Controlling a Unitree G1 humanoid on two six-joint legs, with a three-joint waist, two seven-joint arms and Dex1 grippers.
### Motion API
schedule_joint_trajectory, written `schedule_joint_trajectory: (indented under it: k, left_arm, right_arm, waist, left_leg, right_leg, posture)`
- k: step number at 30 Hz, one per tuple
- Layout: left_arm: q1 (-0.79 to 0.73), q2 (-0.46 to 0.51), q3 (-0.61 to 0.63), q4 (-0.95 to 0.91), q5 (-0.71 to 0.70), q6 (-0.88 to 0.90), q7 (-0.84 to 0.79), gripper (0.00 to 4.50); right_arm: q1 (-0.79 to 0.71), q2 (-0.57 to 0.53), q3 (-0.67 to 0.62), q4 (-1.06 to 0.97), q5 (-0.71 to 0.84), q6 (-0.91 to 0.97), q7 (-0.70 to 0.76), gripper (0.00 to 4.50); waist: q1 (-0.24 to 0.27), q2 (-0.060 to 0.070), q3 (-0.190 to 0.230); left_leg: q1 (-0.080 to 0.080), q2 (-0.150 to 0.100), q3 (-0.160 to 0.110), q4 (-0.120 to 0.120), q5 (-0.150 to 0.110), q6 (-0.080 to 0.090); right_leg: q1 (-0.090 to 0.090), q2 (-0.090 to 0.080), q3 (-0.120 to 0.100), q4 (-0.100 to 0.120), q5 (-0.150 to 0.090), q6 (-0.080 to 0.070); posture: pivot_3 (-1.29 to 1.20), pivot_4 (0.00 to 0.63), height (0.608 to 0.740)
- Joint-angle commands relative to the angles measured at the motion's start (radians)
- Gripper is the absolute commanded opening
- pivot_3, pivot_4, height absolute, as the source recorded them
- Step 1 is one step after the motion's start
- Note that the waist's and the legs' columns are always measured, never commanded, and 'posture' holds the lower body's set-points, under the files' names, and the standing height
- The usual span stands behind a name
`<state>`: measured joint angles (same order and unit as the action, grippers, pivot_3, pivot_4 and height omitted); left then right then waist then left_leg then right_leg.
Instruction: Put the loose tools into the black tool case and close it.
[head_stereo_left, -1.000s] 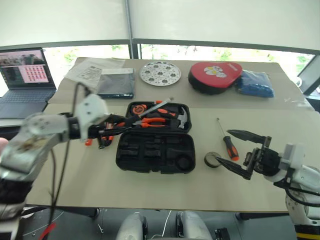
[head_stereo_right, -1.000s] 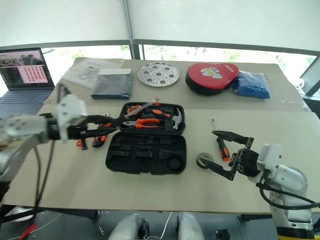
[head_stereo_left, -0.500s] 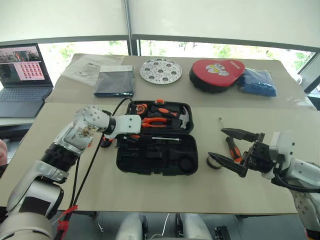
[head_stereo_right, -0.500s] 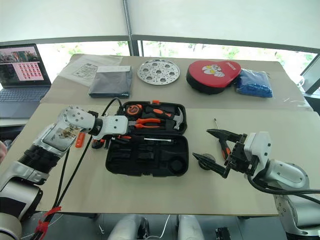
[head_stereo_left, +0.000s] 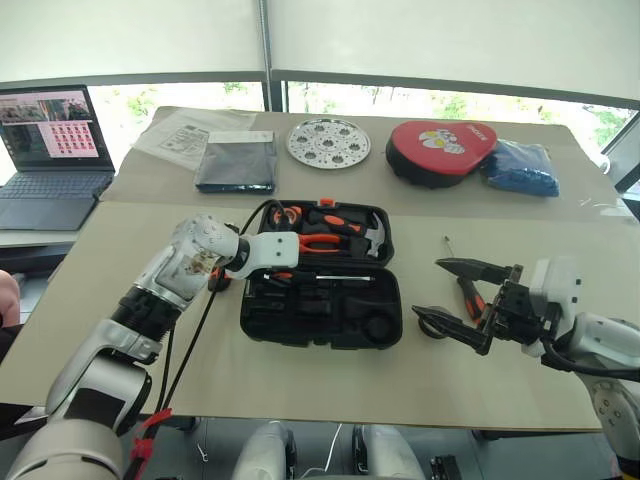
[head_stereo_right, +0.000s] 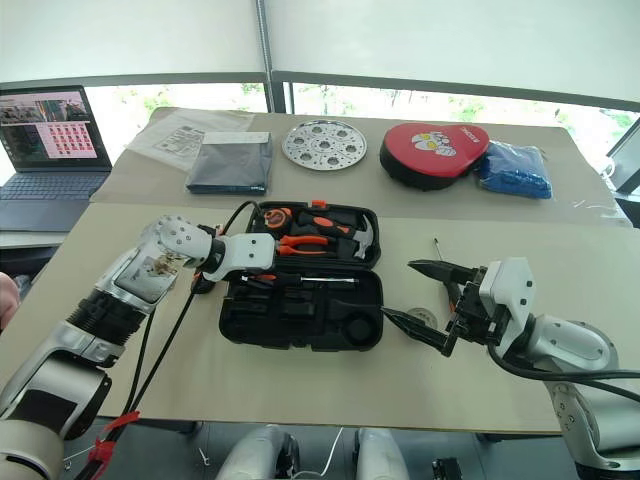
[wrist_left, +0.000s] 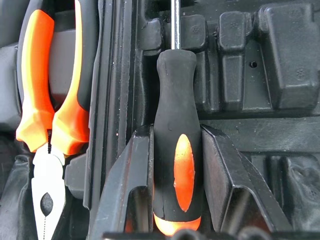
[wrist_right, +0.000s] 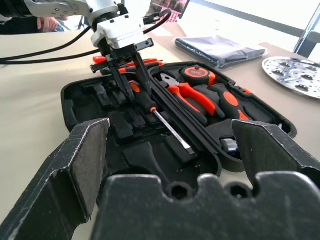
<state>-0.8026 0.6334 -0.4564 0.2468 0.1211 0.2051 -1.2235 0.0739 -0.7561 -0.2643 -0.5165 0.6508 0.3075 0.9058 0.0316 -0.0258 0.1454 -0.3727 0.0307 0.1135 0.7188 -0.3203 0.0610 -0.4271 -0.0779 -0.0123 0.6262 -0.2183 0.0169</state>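
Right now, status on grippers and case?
Left gripper shut on screwdriver, over open case. Right gripper open, empty, by tape roll. Second screwdriver on table.

**Matt plastic, rubbery grips, bright steel**

The black tool case (head_stereo_left: 320, 310) looks like hard moulded plastic, matt, its slots smooth-edged with a faint sheen. The screwdriver (wrist_left: 175, 145) held over it has a matt black, rubbery-looking handle with a glossy orange inlay and a thin bright metal shaft. The pliers (wrist_left: 45, 115) carry smooth orange plastic grips and dull grey steel jaws. The left gripper (wrist_left: 175, 200) has fingers of matt black plastic with a slightly grainy face. The table (head_stereo_left: 120, 260) wears a flat beige, cloth-like or paper-like cover. Toward its far edge lie a shiny perforated metal disc (head_stereo_left: 328, 142), a dark matt pouch (head_stereo_left: 236, 162) and a crinkled blue bag (head_stereo_left: 518, 168).
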Motion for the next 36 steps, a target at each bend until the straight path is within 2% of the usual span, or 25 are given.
schedule_joint_trajectory:
  k: [1, 5, 6, 8, 10, 14, 17, 22, 29, 36]
  left_arm:
    - [-0.023, 0.004, 0.003, -0.017, 0.042, -0.002, 0.013, 0.87]
    - [-0.008, -0.011, 0.033, -0.062, 0.013, 0.059, 0.013, 0.87]
    - [-0.001, -0.017, 0.047, -0.078, -0.002, 0.060, 0.018, 1.67]
    - [0.018, -0.031, 0.089, -0.108, -0.042, 0.036, 0.042, 2.11]
    - [0.035, -0.044, 0.138, -0.116, -0.073, -0.014, 0.077, 2.75]
    - [0.079, -0.067, 0.246, -0.152, -0.209, 0.018, 0.066, 2.75]
    - [0.117, -0.058, 0.256, -0.133, -0.233, 0.015, 0.048, 1.98]
    - [0.156, -0.130, 0.279, -0.035, -0.246, -0.036, 0.127, 0.08]
    - [0.205, -0.173, 0.234, -0.011, -0.211, -0.054, 0.158, 0.02]
    - [0.230, -0.206, 0.195, 0.015, -0.170, 0.029, 0.220, 0.02]
  right_arm:
    - [-0.011, -0.014, -0.022, -0.037, 0.028, 0.020, 0.001, 4.50]
    - [-0.009, -0.007, -0.023, -0.054, 0.055, 0.047, -0.001, 4.50]
    - [-0.006, -0.004, -0.023, -0.060, 0.064, 0.053, -0.001, 4.50]
    - [0.005, 0.000, -0.022, -0.075, 0.080, 0.063, -0.002, 4.50]
    - [0.014, 0.003, -0.023, -0.084, 0.091, 0.071, -0.005, 4.50]
    - [0.033, 0.004, -0.031, -0.096, 0.106, 0.081, -0.010, 4.50]
    - [0.043, 0.008, -0.039, -0.095, 0.112, 0.081, -0.015, 4.50]
    - [0.035, 0.030, -0.038, -0.070, 0.105, 0.065, -0.026, 4.50]
    - [0.022, 0.047, -0.035, -0.045, 0.088, 0.050, -0.018, 4.50]
    - [0.040, 0.064, -0.035, -0.041, 0.078, 0.035, -0.018, 4.50]
  waist:
    - [0.000, 0.000, 0.000]
    - [-0.001, 0.000, 0.000]
    - [-0.001, 0.000, 0.000]
    - [-0.001, 0.000, 0.000]
    - [0.000, 0.000, 0.000]
    - [-0.007, 0.000, 0.000]
    - [-0.013, 0.000, 0.000]
    - [-0.017, 0.000, 0.000]
    - [-0.018, 0.000, 0.000]
    - [-0.017, 0.000, 0.000]
  left_leg:
    - [0.000, 0.000, 0.000, 0.001, 0.000, 0.000]
    - [0.000, 0.001, 0.000, 0.002, 0.000, 0.001]
    - [0.000, 0.001, 0.000, 0.002, 0.000, 0.001]
    - [0.000, 0.001, -0.001, 0.002, 0.000, 0.001]
    - [0.000, 0.001, -0.001, 0.002, 0.000, 0.001]
    - [0.000, 0.002, -0.001, 0.002, 0.000, 0.001]
    - [0.001, 0.002, -0.001, 0.002, 0.000, 0.000]
    - [0.002, 0.001, -0.001, 0.002, 0.000, 0.000]
    - [0.002, 0.001, -0.001, 0.002, 0.000, 0.001]
    - [0.004, 0.001, -0.001, 0.002, 0.000, 0.001]
  right_leg:
    - [0.000, 0.000, 0.000, 0.000, 0.000, 0.000]
    - [0.001, 0.000, 0.000, 0.001, 0.000, 0.000]
    - [0.001, 0.000, 0.000, 0.001, 0.000, 0.000]
    - [0.001, 0.000, 0.000, 0.001, 0.000, 0.000]
    - [0.001, 0.000, 0.000, 0.001, 0.000, 0.000]
    - [0.001, 0.000, 0.000, 0.001, 0.000, 0.000]
    - [0.001, 0.000, 0.000, 0.002, 0.000, 0.000]
    - [0.002, 0.000, 0.000, 0.002, 0.000, 0.000]
    - [0.002, 0.000, 0.000, 0.001, 0.000, 0.001]
    - [0.004, 0.000, 0.001, 0.002, 0.000, 0.000]
  posture:
    - [0.00, 0.150, 0.740]
    - [0.00, 0.150, 0.740]
    - [0.00, 0.150, 0.740]
    - [0.00, 0.150, 0.740]
    - [0.00, 0.150, 0.740]
    - [0.00, 0.150, 0.740]
    - [0.00, 0.150, 0.740]
    - [0.00, 0.150, 0.740]
    - [0.00, 0.150, 0.740]
    - [0.00, 0.150, 0.740]
